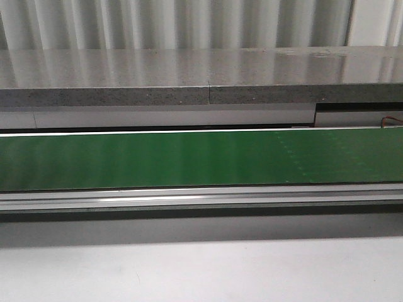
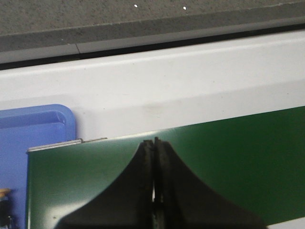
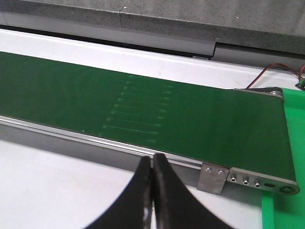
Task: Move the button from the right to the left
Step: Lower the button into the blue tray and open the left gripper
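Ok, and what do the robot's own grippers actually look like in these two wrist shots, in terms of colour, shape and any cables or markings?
Only fingertips show. The left gripper has two matte black fingers that flare wide at the base and taper to narrow tips, with a thin bright seam between them. The right gripper looks the same: black, smooth, curved fingers. No cables, labels or markings are visible on either, and the arms themselves are out of frame.

Left gripper (image 2: 155, 191): black fingers pressed together, nothing between them. Right gripper (image 3: 152, 195): fingers likewise closed tip to tip, empty. Neither arm shows in the front view.
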`<state>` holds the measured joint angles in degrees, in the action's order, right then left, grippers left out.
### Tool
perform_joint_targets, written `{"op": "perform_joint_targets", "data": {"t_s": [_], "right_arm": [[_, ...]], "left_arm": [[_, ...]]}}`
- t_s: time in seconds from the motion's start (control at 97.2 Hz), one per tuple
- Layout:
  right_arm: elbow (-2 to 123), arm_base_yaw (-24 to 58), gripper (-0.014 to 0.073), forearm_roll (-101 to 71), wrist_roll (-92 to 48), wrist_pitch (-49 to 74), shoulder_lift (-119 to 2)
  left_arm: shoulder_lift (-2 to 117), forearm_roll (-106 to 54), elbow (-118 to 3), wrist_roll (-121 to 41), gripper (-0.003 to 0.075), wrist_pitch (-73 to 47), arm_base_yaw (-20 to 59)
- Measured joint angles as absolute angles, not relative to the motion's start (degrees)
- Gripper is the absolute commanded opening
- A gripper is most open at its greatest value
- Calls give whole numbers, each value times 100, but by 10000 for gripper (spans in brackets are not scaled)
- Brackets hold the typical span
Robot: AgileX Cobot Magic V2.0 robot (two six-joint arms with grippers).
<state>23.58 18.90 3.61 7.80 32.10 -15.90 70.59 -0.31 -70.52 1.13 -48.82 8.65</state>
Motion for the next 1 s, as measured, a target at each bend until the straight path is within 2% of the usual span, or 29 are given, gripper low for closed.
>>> {"op": "perform_joint_targets", "data": {"t_s": [0.525, 0.998], "right_arm": [[2358, 1890, -67, 361, 780, 3210, -1590], [2358, 1890, -67, 361, 780, 3210, -1590]], "left_arm": [[4088, -130, -4303, 127, -20, -3668, 865], [1836, -235, -2685, 127, -21, -3216, 865]]}}
